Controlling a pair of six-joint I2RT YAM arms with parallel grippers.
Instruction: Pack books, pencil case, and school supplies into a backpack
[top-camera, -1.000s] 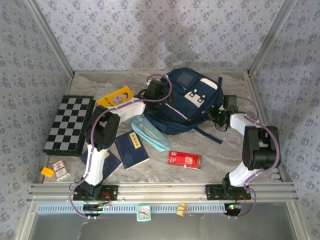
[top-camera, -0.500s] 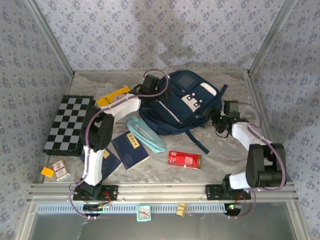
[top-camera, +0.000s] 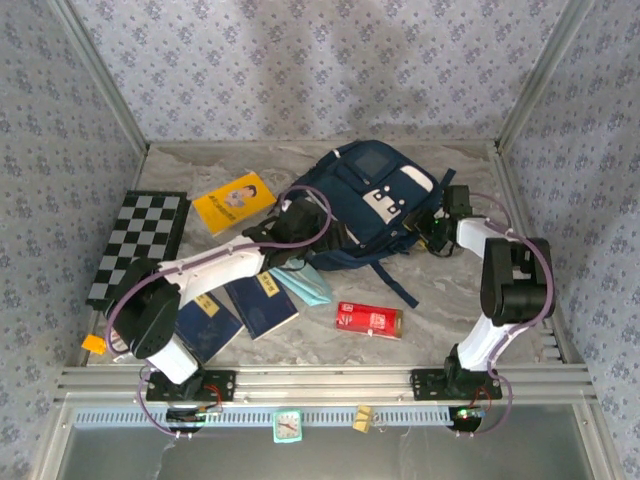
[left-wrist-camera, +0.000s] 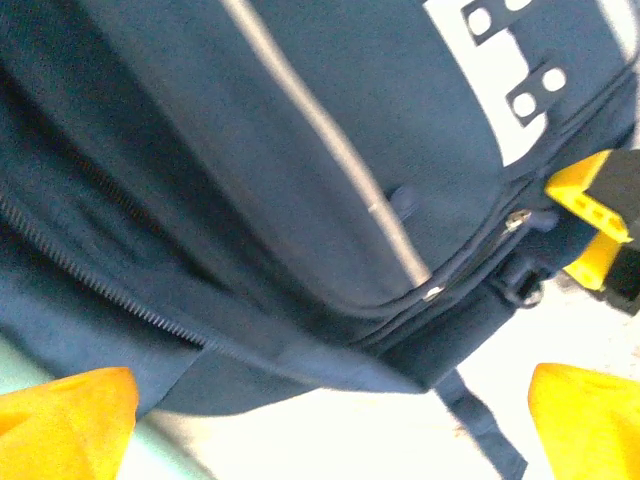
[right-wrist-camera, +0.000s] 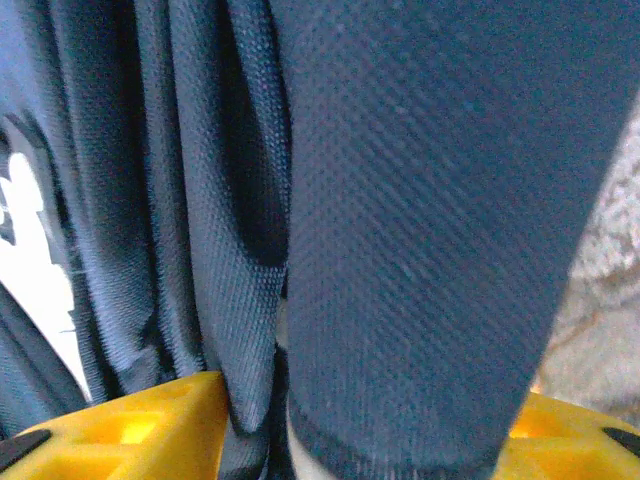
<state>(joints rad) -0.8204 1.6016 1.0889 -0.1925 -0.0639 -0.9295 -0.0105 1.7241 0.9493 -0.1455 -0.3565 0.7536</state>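
Note:
The navy backpack (top-camera: 365, 195) lies at the table's back middle, its front pockets (left-wrist-camera: 330, 150) facing up. My left gripper (top-camera: 298, 226) (left-wrist-camera: 330, 405) stands open at the bag's near-left edge, with that edge and some table between its yellow fingers (left-wrist-camera: 65, 420). My right gripper (top-camera: 436, 222) (right-wrist-camera: 360, 435) is shut on the backpack's padded fabric (right-wrist-camera: 420, 250) at its right side. The yellow book (top-camera: 234, 200) lies left of the bag. Two navy books (top-camera: 262, 300) (top-camera: 205, 320) lie near the front left. The pale teal pencil case (top-camera: 308, 284) pokes out under my left arm. The red supplies box (top-camera: 368, 319) lies in front.
A chessboard (top-camera: 135, 245) sits at the left edge. A small card box (top-camera: 122, 340) and an orange piece (top-camera: 94, 344) lie at the front left corner. A dark strap (top-camera: 400, 282) trails from the bag toward the red box. Patterned walls enclose the table.
My left gripper left the backpack's upper left and came down to its near-left edge, uncovering the yellow book. The backpack turned a little. The right gripper moved up along the bag's right side.

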